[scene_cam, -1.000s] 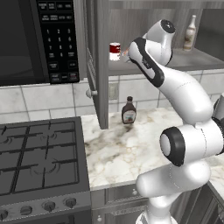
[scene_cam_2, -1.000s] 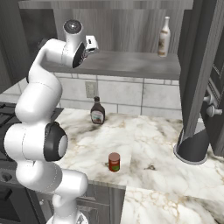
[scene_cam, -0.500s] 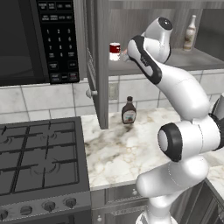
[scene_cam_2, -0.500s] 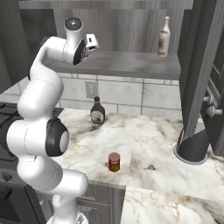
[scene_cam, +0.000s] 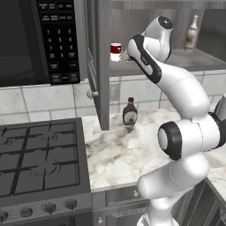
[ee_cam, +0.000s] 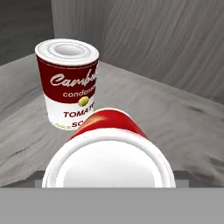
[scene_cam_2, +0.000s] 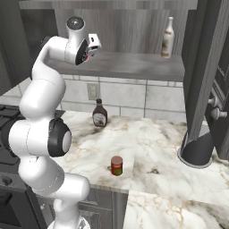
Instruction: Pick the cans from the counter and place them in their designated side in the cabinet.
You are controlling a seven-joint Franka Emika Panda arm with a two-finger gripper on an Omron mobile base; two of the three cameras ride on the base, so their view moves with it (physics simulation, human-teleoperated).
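The bright red can (ee_cam: 109,148) with its white rim is held tilted over the grey shelf (ee_cam: 175,122) of the cabinet, right under the hand camera. My gripper (ee_cam: 111,178) is closed on it, and a dark fingertip (ee_cam: 40,178) shows at each side of the can. In the left base view the gripper (scene_cam: 127,55) reaches into the left end of the cabinet shelf (scene_cam: 185,59). The plain darker red can (scene_cam_2: 116,165) stands upright on the marble counter (scene_cam_2: 152,143), near its front edge.
A half-white, half-dark-red soup can (ee_cam: 68,85) (scene_cam: 115,51) stands just beyond the bright red one. A brown sauce bottle (scene_cam: 129,111) sits by the backsplash and a pale bottle (scene_cam_2: 167,31) on the shelf's right. The cabinet door (scene_cam: 99,66) hangs open beside the microwave (scene_cam: 39,39). The stovetop (scene_cam: 39,163) lies to the left.
The jaws still grip the bright red can, which is not yet standing on the shelf. The arm has barely moved.
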